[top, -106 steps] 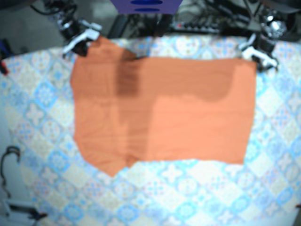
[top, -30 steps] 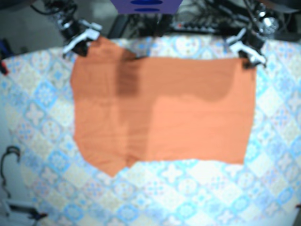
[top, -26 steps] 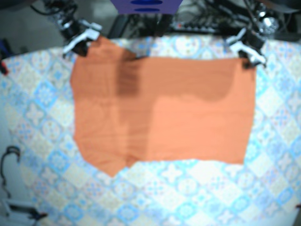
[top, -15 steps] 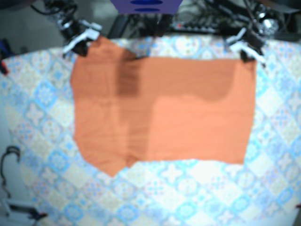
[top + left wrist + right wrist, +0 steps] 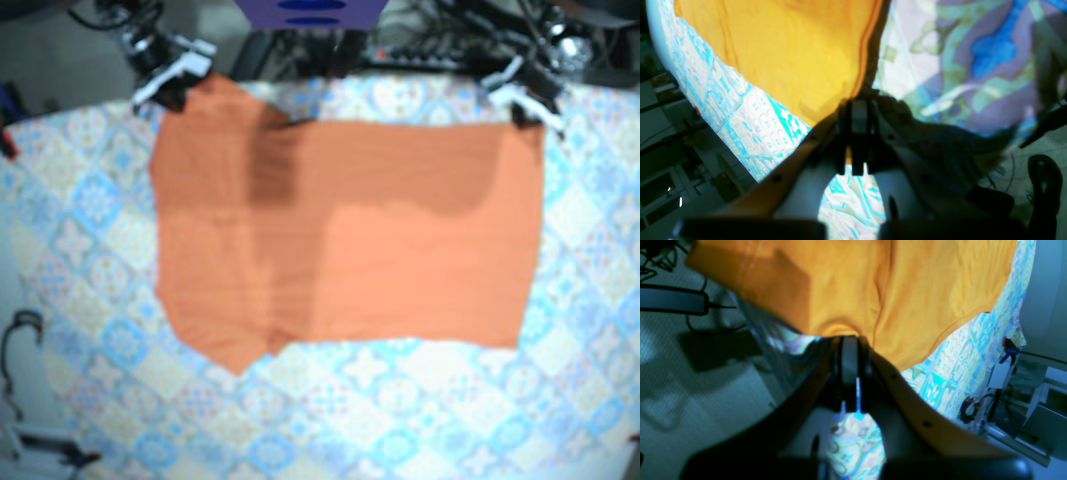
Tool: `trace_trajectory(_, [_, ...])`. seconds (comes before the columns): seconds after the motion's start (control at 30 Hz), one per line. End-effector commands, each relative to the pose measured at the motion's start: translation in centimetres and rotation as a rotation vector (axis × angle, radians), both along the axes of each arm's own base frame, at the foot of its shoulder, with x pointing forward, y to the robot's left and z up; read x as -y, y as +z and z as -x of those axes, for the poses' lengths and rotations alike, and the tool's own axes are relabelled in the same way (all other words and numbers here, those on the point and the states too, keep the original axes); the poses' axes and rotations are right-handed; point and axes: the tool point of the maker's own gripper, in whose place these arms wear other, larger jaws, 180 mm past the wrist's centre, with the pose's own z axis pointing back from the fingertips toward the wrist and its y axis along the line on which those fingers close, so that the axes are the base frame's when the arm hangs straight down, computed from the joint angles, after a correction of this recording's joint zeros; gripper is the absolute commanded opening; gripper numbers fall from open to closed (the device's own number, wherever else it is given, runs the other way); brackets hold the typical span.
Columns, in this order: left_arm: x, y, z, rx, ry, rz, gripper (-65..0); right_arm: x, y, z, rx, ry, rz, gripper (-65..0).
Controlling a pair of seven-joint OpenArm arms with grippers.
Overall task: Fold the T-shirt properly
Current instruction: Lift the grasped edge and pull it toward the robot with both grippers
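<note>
A table covered with a blue and cream tile-patterned cloth [image 5: 400, 420] fills the overhead view, which is slightly blurred. An orange T-shirt [image 5: 400, 250] lies spread flat across the middle of it as a broad rectangle. Bare cloth shows on every side of the T-shirt, most of it along the near edge.

The near edge of the T-shirt runs almost straight. On the side of the right arm it dips into a pointed corner. Higher up the T-shirt, a darker orange strip runs from the far edge toward the near edge, and a darker band spreads across the far part, both of them shadows.

At the far corner of the T-shirt on that same side sits the right gripper [image 5: 180, 90]. In its wrist view the fingers [image 5: 849, 353] are pressed together, pinching a small bunched fold of the T-shirt's edge.

At the opposite far corner sits the left gripper [image 5: 520, 108]. In its wrist view the fingers [image 5: 858, 113] are also closed tight, with the hemmed corner of the T-shirt caught at their tips.

Beyond the far edge of the T-shirt, off the table, are a purple object [image 5: 310, 12] and dark cables [image 5: 440, 45].
</note>
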Motion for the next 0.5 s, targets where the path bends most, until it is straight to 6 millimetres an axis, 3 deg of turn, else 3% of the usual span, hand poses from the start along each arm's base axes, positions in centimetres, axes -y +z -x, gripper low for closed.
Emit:
trace_trajectory(0.0, [-0.2,0.9,-0.5,0.027,-0.016,-0.005,-65.0,0.5,0.4,0.3,0.010,0.004,0.011,-65.0])
trace_trajectory(0.2, [0.4,1.2,-0.1,0.028,-0.027,0.004,-65.0,1.4,0.4,1.4,-0.011,0.015,0.032,-65.0])
trace_trajectory(0.33, [-1.0,1.8,0.8,0.019,-0.010,-0.022,-65.0,2.6,0.5,2.0,-0.019,-0.003,0.049,-65.0])
trace_trajectory(0.47, [-0.8,2.3,1.3,0.019,-0.021,-0.018,-65.0,3.2,0.7,2.4,-0.019,0.012,0.068,-65.0])
